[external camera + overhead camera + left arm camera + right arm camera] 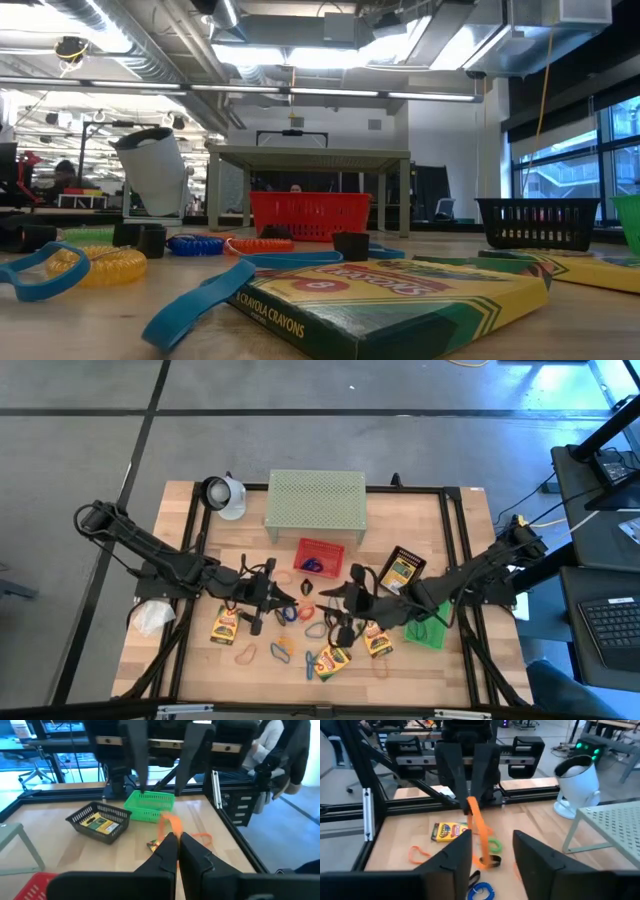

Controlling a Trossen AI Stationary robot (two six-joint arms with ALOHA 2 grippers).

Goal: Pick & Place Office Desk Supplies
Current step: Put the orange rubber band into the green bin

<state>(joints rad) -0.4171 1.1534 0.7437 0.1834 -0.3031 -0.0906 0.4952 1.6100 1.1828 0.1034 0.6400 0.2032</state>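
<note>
My left gripper (290, 597) is near the table's middle, shut on an orange band (476, 822) that also shows in its own wrist view (169, 826). My right gripper (345, 596) faces it from the table's right, open and empty (492, 854), a short way from the band. Yellow-and-green crayon boxes (377, 640) lie flat on the table at the near left (224, 625), near middle (332, 660) and under the right arm. Blue, orange and green loops (285, 650) lie scattered among them. My left gripper pinches the orange band's upper part (469, 804) between its two shut fingers. The fingers come from the table's left, slanting downward. The band hangs slack below them as a long strip; whether its lower end (484, 862) touches the table I cannot tell.
A pale green perforated shelf (316, 505) stands at the back, with a white rounded object (225, 495) to its left. A red basket (320, 555), a black basket with a crayon box (402, 570) and a green basket (428, 630) stand on the table. A white wad (150, 618) lies left.
</note>
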